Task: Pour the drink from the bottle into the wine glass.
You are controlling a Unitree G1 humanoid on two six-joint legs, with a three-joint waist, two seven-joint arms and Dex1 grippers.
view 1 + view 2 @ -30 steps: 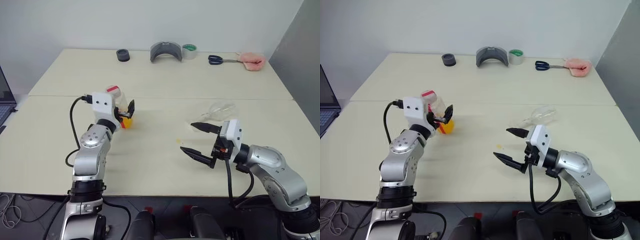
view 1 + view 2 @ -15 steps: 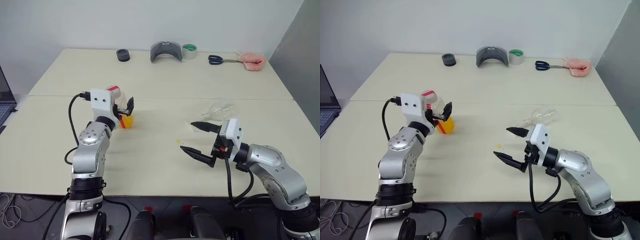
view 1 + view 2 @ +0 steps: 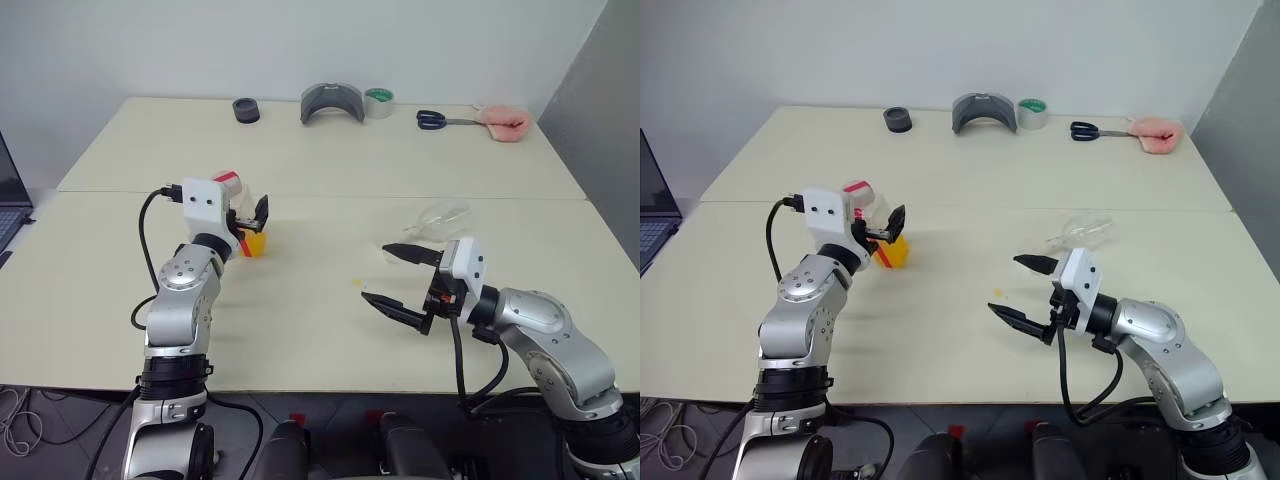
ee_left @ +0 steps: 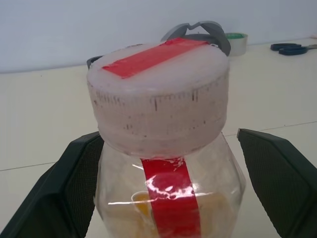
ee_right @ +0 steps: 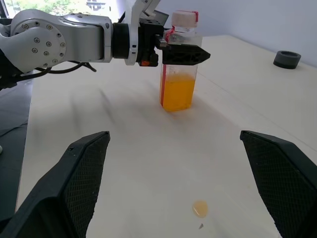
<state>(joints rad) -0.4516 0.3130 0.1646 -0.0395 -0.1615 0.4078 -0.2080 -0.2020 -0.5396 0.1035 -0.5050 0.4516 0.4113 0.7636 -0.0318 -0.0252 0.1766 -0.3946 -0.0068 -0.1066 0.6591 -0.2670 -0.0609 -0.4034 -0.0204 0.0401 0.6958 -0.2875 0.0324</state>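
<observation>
The bottle (image 3: 243,222) stands upright on the table (image 3: 300,300) at left of centre in the head views, its drink (image 5: 177,93) filling the lower part; the left tool (image 3: 255,215) sits around the bottle's neck with its fingers (image 4: 74,183) spread wide on either side, released and not pressing the plastic; compared with a second ago the tool sits slightly higher on the bottle, while the bottle has not shifted; the right tool (image 3: 400,278) hovers at lower right, unchanged, jaws spread wide and empty; the wine glass (image 3: 440,220) lies on its side just beyond it; a small orange drop (image 5: 200,208) marks the table between the arms.
</observation>
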